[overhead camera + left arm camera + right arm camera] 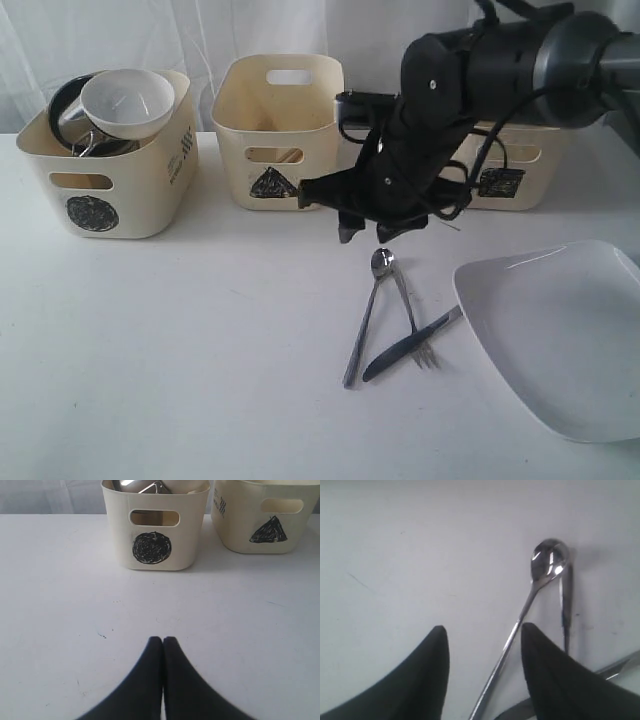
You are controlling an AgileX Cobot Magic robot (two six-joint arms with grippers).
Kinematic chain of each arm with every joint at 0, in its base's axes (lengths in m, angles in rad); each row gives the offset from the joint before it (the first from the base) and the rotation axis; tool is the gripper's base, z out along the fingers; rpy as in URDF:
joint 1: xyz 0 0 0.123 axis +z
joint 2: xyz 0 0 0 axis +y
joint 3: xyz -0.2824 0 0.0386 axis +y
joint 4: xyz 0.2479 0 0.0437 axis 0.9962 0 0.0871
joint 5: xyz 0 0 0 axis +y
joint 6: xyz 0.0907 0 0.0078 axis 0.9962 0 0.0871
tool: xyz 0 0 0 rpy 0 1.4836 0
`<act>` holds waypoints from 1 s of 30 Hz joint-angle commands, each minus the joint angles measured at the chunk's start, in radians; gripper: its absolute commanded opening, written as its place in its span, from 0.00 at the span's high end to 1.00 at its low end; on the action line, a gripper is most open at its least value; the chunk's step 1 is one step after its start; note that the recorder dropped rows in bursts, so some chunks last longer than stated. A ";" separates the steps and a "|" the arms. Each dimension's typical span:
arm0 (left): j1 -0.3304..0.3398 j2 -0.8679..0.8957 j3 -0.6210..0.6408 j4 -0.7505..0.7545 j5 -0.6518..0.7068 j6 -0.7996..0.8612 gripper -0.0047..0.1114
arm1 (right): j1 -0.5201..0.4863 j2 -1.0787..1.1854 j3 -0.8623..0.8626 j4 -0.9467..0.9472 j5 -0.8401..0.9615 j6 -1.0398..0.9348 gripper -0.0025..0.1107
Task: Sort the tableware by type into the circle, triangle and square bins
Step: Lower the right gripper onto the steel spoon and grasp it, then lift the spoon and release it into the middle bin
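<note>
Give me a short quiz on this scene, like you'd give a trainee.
1. True or false: the white bowl sits in the circle bin.
2. Which lies nearest the right end effector: A spoon, B white bowl, C circle bin?
3. Fill in: the left end effector is ____ (open or shut).
Key: 1 true; 2 A; 3 shut.

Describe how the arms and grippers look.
The right arm is black with bulky rounded joints and a grey cylindrical link; thin black cables loop near its wrist. Both the right gripper and left gripper have matte black fingers tapering to rounded tips.
</note>
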 commanded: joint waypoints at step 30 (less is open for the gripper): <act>0.001 -0.004 0.003 -0.002 -0.002 -0.004 0.96 | 0.045 0.183 0.097 -0.214 -0.141 0.405 0.59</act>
